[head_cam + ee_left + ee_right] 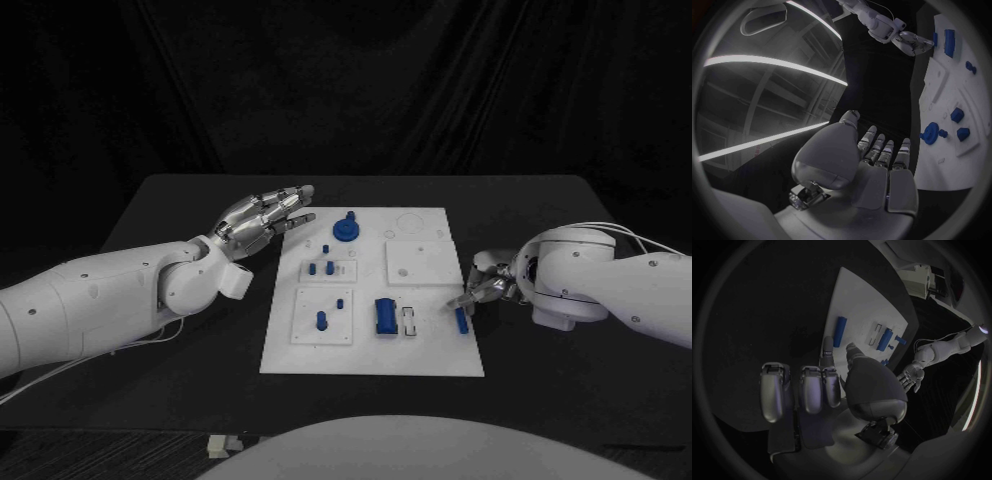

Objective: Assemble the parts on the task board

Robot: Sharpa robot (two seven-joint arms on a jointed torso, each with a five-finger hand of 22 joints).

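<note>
Left hand [268, 222] spread above table [173, 215]; right hand [488, 290] seemingly empty beside blue bar [462, 319].

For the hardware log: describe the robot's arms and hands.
Both arms are smooth white shells with rounded joints and small dark screw dots. The left hand and right hand are silver metal with segmented fingers. Thin pale cables trail by each arm.

The task board [433, 355] is plain white, sitting on a flat black table [173, 200], and the parts on it are all a solid bright blue, like the round knob piece [346, 228] near the board's top left, the chunky block [385, 315] lower middle and the thin bar [462, 320] at its right edge. Both arms are glossy white, and the left hand [267, 220] and right hand [488, 290] are a shiny metallic silver. No patterns anywhere really, just a small white-and-grey striped bit [410, 320] beside the blue block.
</note>
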